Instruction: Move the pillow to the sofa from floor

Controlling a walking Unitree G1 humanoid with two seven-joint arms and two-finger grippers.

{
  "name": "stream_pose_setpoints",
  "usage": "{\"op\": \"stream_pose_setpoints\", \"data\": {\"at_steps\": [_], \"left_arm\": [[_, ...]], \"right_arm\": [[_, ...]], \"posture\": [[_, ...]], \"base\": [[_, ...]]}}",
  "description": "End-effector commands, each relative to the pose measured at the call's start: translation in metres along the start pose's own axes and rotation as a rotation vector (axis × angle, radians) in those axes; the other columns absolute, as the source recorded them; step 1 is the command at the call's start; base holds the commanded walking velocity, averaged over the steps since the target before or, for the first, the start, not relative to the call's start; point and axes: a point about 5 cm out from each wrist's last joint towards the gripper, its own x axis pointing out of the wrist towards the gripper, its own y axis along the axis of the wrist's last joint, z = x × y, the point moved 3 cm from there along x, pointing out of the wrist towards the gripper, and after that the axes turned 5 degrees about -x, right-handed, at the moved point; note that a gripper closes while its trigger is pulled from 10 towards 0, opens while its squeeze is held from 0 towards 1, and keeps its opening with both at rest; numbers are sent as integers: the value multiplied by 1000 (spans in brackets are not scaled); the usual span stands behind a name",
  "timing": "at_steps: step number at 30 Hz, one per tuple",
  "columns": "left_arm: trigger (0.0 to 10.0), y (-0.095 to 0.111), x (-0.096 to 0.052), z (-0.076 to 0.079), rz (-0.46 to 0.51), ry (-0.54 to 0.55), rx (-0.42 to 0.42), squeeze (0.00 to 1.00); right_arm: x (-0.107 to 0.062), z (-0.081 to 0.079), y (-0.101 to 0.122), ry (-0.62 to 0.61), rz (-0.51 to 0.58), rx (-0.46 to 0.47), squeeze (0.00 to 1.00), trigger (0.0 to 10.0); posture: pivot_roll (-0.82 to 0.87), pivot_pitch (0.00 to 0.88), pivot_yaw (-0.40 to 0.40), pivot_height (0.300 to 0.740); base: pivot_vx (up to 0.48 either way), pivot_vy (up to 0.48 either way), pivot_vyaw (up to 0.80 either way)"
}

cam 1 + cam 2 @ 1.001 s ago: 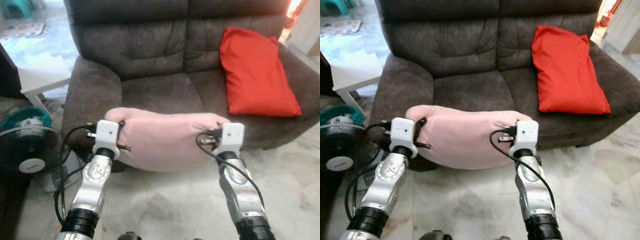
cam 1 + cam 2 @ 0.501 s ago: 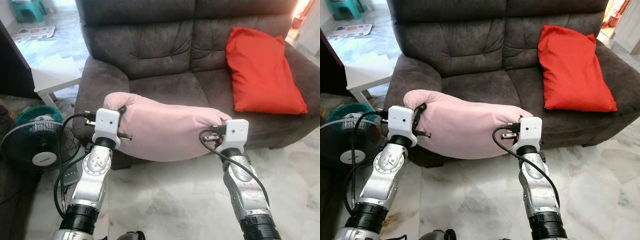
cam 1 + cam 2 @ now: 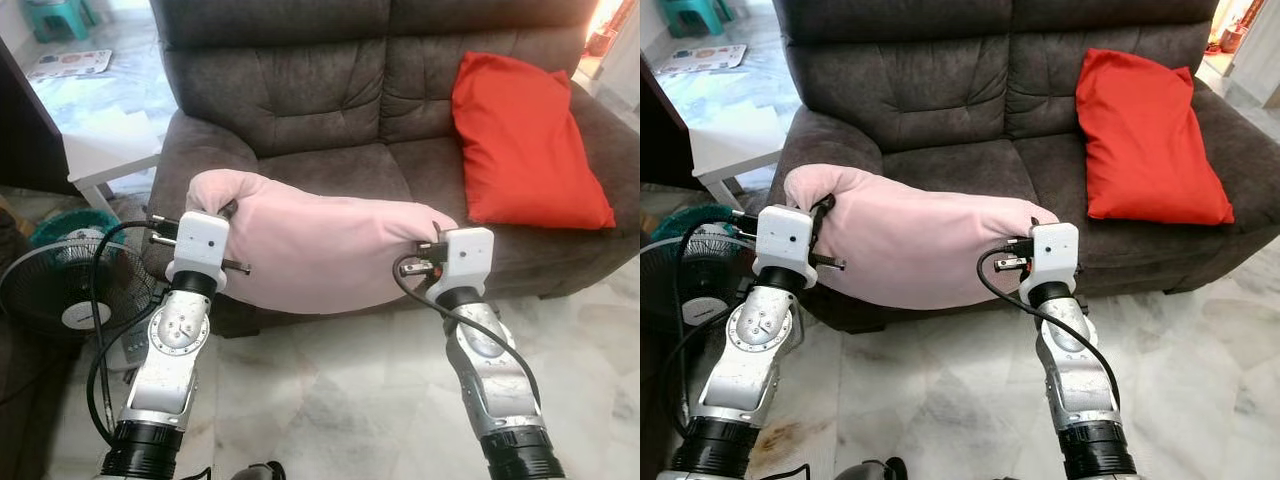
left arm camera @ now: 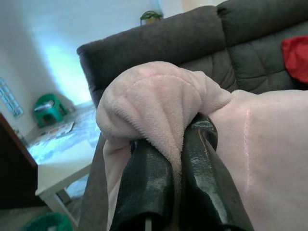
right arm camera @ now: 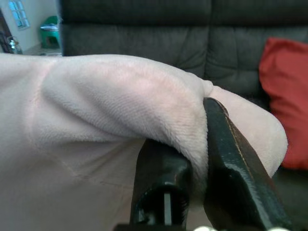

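Pink pillow [image 3: 330,250] hangs pinched between left hand [image 4: 174,153] and right hand [image 5: 195,159].

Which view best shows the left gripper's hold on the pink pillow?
Left wrist view: the left gripper has its fingers pinching a fold of the pink pillow. Eye views show the wrist housing against the pillow's end; right wrist view shows the other corner.

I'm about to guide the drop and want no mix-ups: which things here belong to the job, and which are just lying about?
Part of the job:
- soft pink fleece pillow
- dark brown fabric sofa
- left gripper, jaws pinching one pillow end
- right gripper, jaws pinching the other end

Just lying about:
- red cushion on the sofa seat
- black floor fan
- white side table
- green stool
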Motion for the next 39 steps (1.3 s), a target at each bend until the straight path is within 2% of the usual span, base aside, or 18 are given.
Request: {"op": "stream_pose_setpoints", "data": {"at_steps": [1,5,19,28,35,39], "left_arm": [[10000,14,2,-9,54,39,-9,0],[10000,17,5,-9,56,45,-17,0],[10000,21,8,-12,62,60,-34,0],[10000,27,12,-16,80,72,-35,0],[10000,30,14,-19,88,84,-37,0],[10000,31,15,-20,91,88,-39,0]], "right_arm": [[4,-2,25,13,95,-4,0,10000],[4,-2,26,14,98,2,0,10000],[5,1,32,-2,111,27,0,10000],[6,-4,38,26,132,1,0,10000],[6,-8,41,42,144,8,0,10000],[6,-7,41,37,139,35,0,10000]], "posture": [[101,53,-1,740],[100,46,0,740],[105,54,-7,740],[109,58,-11,740],[112,61,-14,740],[112,62,-16,740]], "base": [[352,0,794],[355,0,756],[361,0,0],[375,0,0],[377,0,784],[377,0,0]]}}
